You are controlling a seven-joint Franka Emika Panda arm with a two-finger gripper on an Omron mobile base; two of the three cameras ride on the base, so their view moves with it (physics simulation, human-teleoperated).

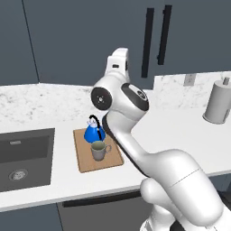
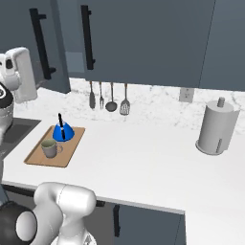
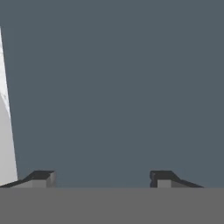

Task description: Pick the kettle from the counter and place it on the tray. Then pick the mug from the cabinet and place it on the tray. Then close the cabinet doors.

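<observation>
The blue kettle (image 1: 94, 131) (image 2: 62, 131) and the grey-beige mug (image 1: 99, 150) (image 2: 49, 148) both stand on the wooden tray (image 1: 112, 161) (image 2: 72, 144) on the white counter (image 1: 180, 135). My hand (image 1: 118, 64) (image 2: 19, 72) is raised in front of the dark slate-blue cabinet doors (image 1: 90, 40) (image 3: 113, 87). In the hand view my gripper (image 3: 101, 178) is open close to a door panel, with nothing between the fingertips (image 3: 41, 177). The left door (image 2: 52, 48) stands slightly ajar, with a narrow gap beside the right door (image 2: 143, 38).
A dark sink (image 1: 22, 158) is set into the counter left of the tray. A grey paper-towel holder (image 1: 219, 100) (image 2: 216, 127) stands at the right. Utensils (image 2: 111, 98) hang on the backsplash. Black bar handles (image 1: 147, 43) (image 2: 87, 36) run down the doors.
</observation>
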